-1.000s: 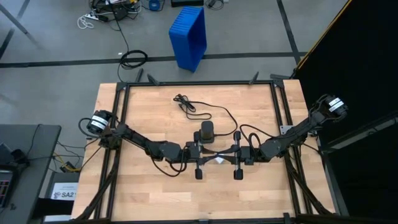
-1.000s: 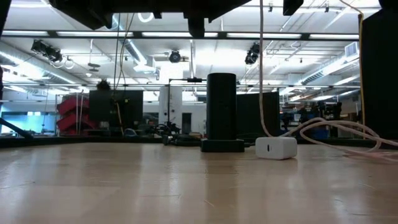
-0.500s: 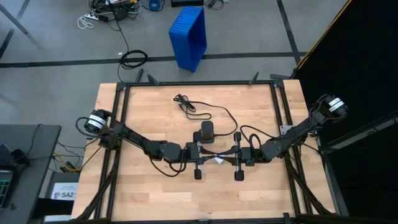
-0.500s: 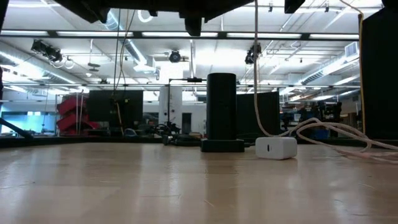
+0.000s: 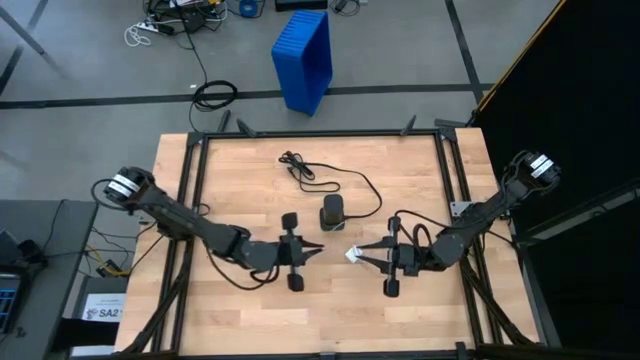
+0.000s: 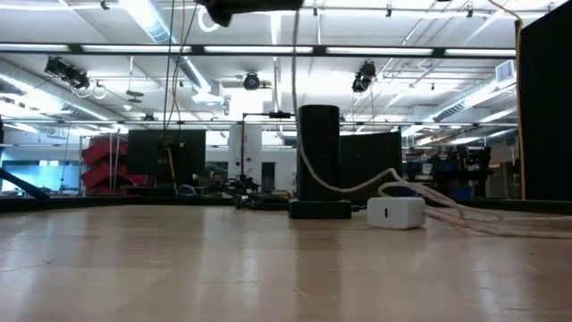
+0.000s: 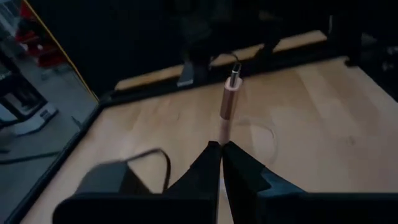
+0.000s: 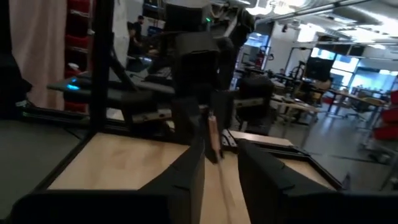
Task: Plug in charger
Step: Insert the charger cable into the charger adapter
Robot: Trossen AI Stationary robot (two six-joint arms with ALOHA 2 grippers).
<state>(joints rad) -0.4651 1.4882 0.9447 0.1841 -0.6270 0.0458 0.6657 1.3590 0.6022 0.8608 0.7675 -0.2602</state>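
A white charger brick (image 6: 396, 213) lies flat on the wooden table beside a black cylinder on a flat base (image 6: 319, 161). A pale cable (image 6: 344, 186) rises from the brick to my left gripper (image 5: 316, 247), which is shut on the cable's plug end (image 7: 229, 99) near the table's middle. My right gripper (image 8: 221, 163) faces it from the right, a little apart. It is open, and its fingers (image 8: 189, 171) stand on either side of empty space, with the left gripper and plug ahead of it. My left gripper pinches the cable just behind the pinkish plug sleeve (image 7: 222, 134) between its two fingertips (image 7: 211, 155). The fingers lie along the cable and point toward the right arm, slanting a little down. The metal plug tip (image 7: 235, 73) sticks out ahead, clear of the table. The cable hangs slack to the brick.
A black cable (image 5: 300, 170) lies coiled on the far half of the table behind the black cylinder (image 5: 332, 212). A black frame rail (image 5: 320, 133) runs round the tabletop. Bare wood lies along the near side.
The grippers, which met at the table's middle, have drawn apart. My left gripper moved toward the table's left edge and stayed at about the same height, keeping the plug end. My right gripper opened, let go of the cable and backed slightly right. The cable swung left; the brick stayed put.
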